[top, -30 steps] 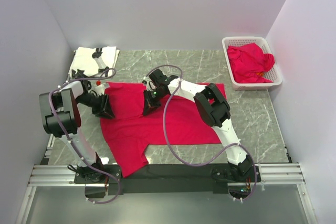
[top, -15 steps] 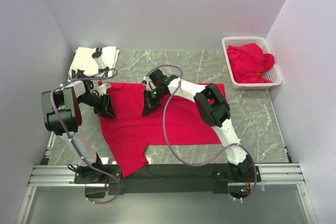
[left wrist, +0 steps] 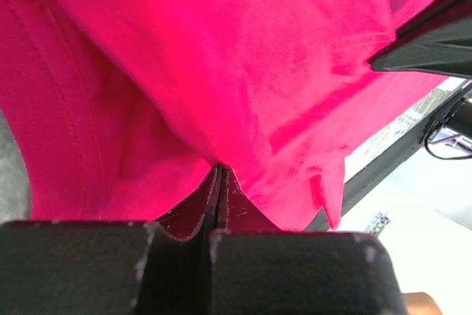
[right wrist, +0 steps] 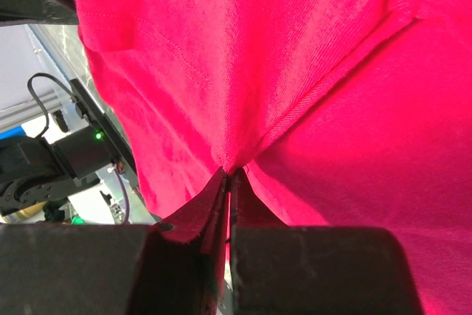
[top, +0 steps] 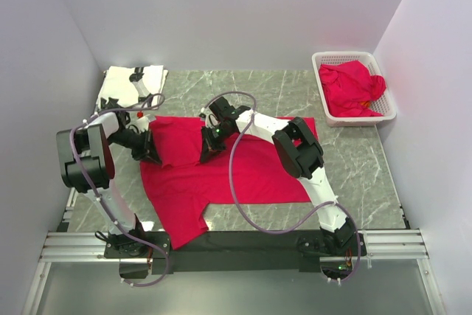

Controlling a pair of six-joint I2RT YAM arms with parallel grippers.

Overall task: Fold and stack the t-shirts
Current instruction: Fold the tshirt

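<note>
1. Fingers of the left gripper are pinched together on a fold of the bright red cloth t-shirt, spread on the grey marble table
2. Likewise the right gripper clamps the same shirt nearer its middle; the cloth between the two grippers is raised
3. At the far left corner lies a white t-shirt with black print; more red t-shirts fill the white plastic lattice basket, far right
</note>
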